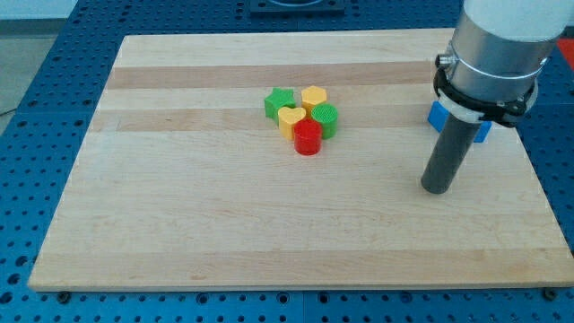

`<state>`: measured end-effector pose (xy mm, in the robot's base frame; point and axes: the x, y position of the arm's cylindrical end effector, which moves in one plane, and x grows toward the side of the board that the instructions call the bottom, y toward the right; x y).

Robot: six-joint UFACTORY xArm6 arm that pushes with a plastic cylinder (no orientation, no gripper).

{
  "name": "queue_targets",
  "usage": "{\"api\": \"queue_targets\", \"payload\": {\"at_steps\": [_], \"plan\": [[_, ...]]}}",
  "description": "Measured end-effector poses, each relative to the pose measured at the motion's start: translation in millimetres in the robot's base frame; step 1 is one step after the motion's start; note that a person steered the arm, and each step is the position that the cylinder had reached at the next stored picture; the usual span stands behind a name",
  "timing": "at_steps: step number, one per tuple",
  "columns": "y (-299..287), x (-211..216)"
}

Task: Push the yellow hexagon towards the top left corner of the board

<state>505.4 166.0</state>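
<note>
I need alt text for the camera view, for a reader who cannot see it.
A tight cluster of five blocks sits near the middle of a wooden board: yellow hexagon, green star, yellow heart, green cylinder, red cylinder. My tip rests far to the view's right, touching none, with a blue block partly hidden behind the rod.

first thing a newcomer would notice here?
The tight cluster of small blocks near the pale wooden board's centre: yellow hexagon, green star, yellow heart, green cylinder, red cylinder. Then my tip, far to their right, with a blue block partly hidden behind the rod.
</note>
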Motion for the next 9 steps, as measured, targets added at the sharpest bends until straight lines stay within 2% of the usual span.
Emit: {"api": "queue_targets", "payload": {"at_steps": [3, 4, 5, 7, 8, 9], "plan": [[8.6, 18.3], [-14.0, 15.1], [-51.3, -11.9], [-37.7, -89.1], [-42.8, -114.5], [-89.5, -121.2]]}}
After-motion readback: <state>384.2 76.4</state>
